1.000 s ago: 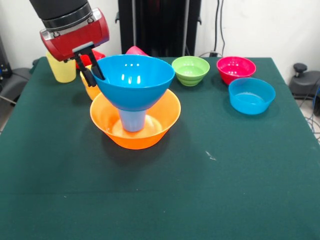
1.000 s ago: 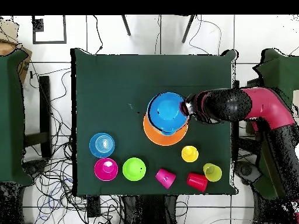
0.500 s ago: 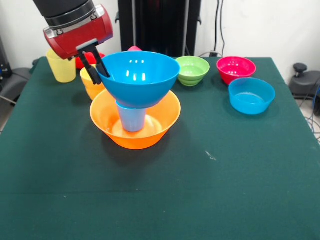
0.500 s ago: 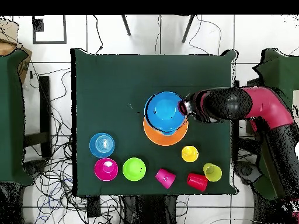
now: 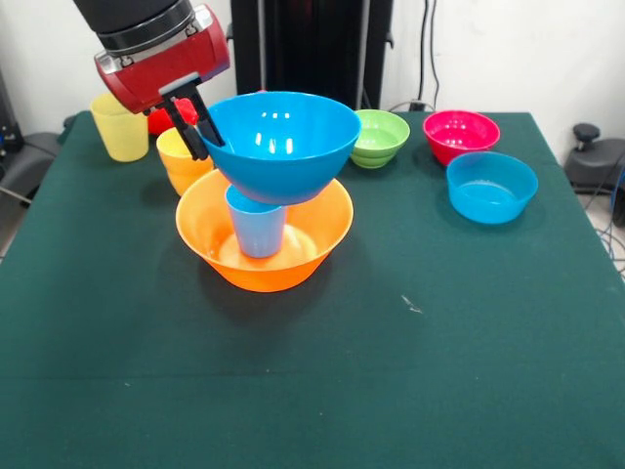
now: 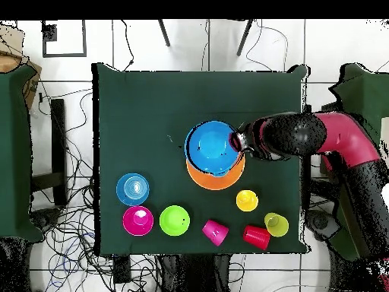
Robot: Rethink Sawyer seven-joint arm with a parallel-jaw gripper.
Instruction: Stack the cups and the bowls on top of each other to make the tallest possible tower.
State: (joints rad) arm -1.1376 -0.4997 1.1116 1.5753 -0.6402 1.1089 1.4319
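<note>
My gripper (image 5: 200, 122) is shut on the left rim of the large blue bowl (image 5: 283, 147) and holds it slightly tilted over the light blue cup (image 5: 256, 227). The cup stands upright inside the large orange bowl (image 5: 327, 230). Whether the blue bowl's base touches the cup's rim I cannot tell. From overhead, the blue bowl (image 6: 213, 146) covers most of the orange bowl (image 6: 218, 181), with the gripper (image 6: 237, 141) at its edge. The orange cup (image 5: 179, 161) stands just behind the gripper.
A yellow cup (image 5: 119, 127) and a red cup (image 5: 168, 117) stand at the back left. The green bowl (image 5: 381, 137), magenta bowl (image 5: 461, 134) and small blue bowl (image 5: 491, 186) sit at the right. The pink cup (image 6: 215, 231) lies on its side in the overhead view.
The gripper has risen and shifted a little to the right in the front view, lifting the large blue bowl higher, so more of the light blue cup shows.
</note>
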